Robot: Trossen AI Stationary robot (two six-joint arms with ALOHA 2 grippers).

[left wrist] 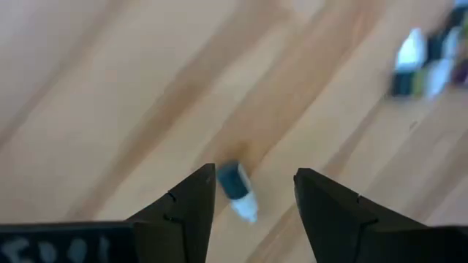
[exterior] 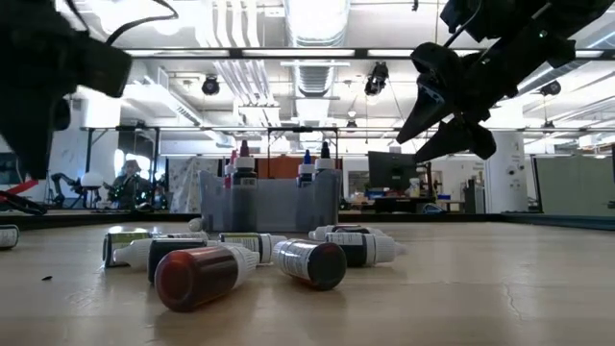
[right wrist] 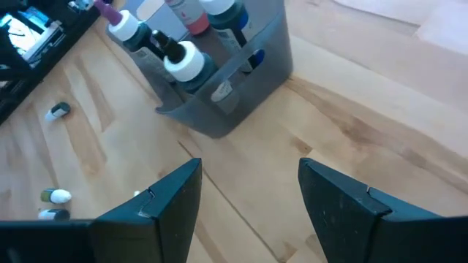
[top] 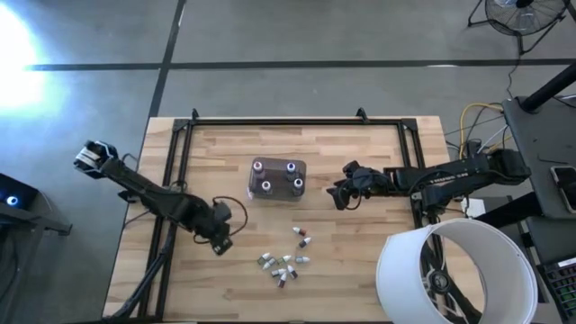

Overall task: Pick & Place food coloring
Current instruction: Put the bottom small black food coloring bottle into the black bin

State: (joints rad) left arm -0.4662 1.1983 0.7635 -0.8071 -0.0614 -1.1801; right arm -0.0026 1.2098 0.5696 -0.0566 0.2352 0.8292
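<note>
Bottles of food coloring, small plastic droppers with white tips, lie scattered on their sides (top: pixel 286 263) on my pale wooden table (top: pixel 360 279), toward its front edge. From table level I see one with dark red contents (exterior: pixel 197 276) nearest the camera, others dark with white caps behind it. Four taller bottles stand upright in the grey translucent rectangular tub (top: pixel 277 179) near the table's middle, their caps white.

My left gripper (top: pixel 219 241) hangs well above the wood, left of the scatter, fingers part open above one tiny dark-bodied, white-tipped bottle (left wrist: pixel 237 189) lying flat below them, and I see no pinch. My right gripper (top: pixel 341 194) hovers above the table just right of the tub, fingers apart and holding nothing.
</note>
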